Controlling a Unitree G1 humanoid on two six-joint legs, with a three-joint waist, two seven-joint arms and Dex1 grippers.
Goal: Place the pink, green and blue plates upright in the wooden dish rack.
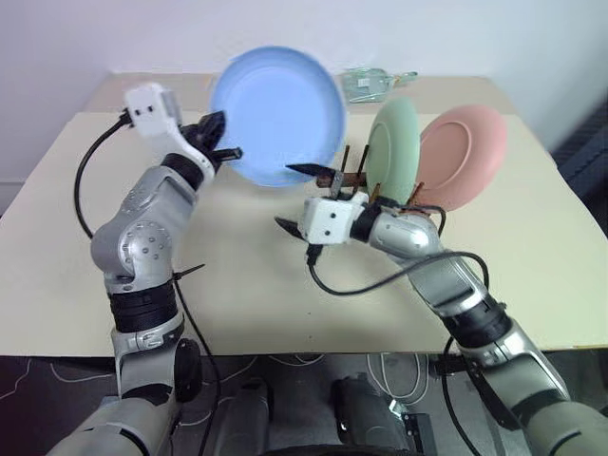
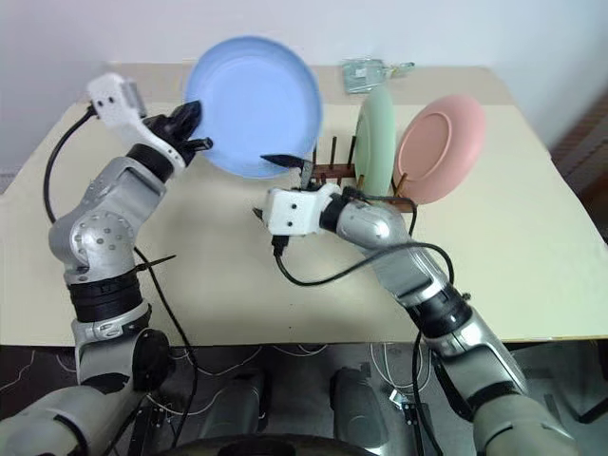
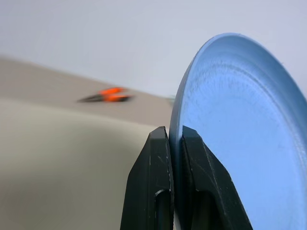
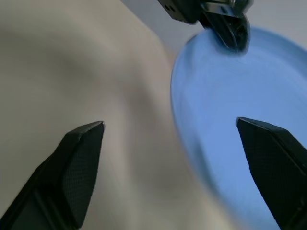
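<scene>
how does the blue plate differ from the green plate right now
The blue plate is held up off the table, its rim pinched in the shut left gripper; the green plate stands in the wooden dish rack with no gripper on it. The blue plate shows its broad face to the head camera; the green plate shows more edge-on. Both are round and upright.

A broad cream-coloured rectangular worktop [image 1: 532, 285] with a matte surface stands against a plain pale grey-white wall [image 1: 76, 38], evenly lit. Below its front edge lies a dark speckled floor [image 1: 57, 389], crossed by loose thin white cables [image 1: 313, 363].
</scene>
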